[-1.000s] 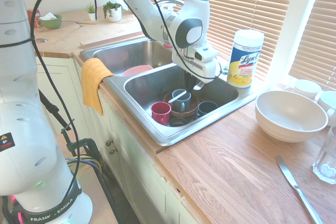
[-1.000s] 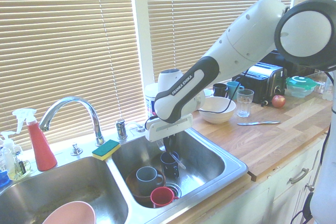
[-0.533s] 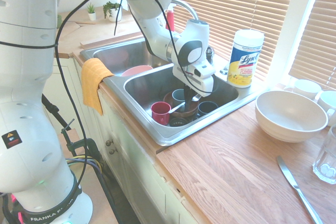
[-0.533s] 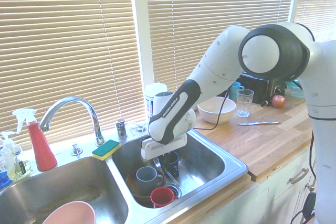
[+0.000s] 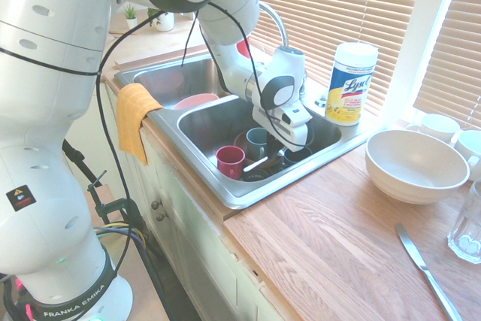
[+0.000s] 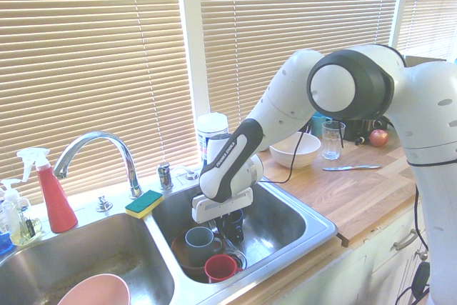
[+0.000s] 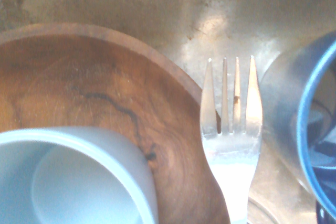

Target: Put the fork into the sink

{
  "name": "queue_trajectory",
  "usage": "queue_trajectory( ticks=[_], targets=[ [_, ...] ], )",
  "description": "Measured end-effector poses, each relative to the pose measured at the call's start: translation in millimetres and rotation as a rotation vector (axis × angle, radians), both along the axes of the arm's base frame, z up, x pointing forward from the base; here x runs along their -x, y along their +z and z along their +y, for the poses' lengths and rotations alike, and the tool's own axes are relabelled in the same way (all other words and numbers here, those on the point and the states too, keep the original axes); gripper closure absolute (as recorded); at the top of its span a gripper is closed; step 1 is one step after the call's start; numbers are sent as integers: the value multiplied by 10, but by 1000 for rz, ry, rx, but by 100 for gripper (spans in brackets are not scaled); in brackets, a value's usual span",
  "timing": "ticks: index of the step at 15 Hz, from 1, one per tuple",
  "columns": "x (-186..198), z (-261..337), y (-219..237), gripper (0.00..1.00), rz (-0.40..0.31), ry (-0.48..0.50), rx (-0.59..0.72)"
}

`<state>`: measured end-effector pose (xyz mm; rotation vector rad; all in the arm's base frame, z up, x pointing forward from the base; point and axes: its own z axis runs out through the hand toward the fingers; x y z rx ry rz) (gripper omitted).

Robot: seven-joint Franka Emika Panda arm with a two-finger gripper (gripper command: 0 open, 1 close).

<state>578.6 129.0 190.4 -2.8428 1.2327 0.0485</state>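
Note:
My gripper (image 5: 276, 151) reaches down into the sink (image 5: 209, 121), low among the dishes, and is shut on the fork (image 5: 256, 163), whose silver handle sticks out toward the red cup (image 5: 230, 161). In the second exterior view the gripper (image 6: 229, 228) hangs just above the grey mug (image 6: 199, 238) and a dark cup (image 6: 233, 222) inside the sink (image 6: 287, 213). The wrist view shows the fork (image 7: 231, 114) with its four tines over the steel floor, between a wooden bowl (image 7: 105, 87) and a blue cup (image 7: 315, 129).
The adjoining basin holds a pink plate (image 5: 197, 101). An orange cloth (image 5: 134, 118) hangs over the front rim. A wipes canister (image 5: 349, 84), white bowl (image 5: 415, 165) and knife (image 5: 428, 272) are on the wooden counter. The faucet (image 6: 96, 149) and a sponge (image 6: 144, 203) are behind the basins.
The arm has come down and forward, carrying the fork from above the basin to low among the cups. The gripper stayed shut.

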Motion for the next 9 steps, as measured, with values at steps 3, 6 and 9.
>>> queue_trajectory(
  ticks=[3,6,9],
  targets=[
    [-12,-2,-46,0,6,0,0],
    [-26,5,-6,0,-4,0,-5],
    [-54,77,416,0,-44,10,-9]
  ],
)
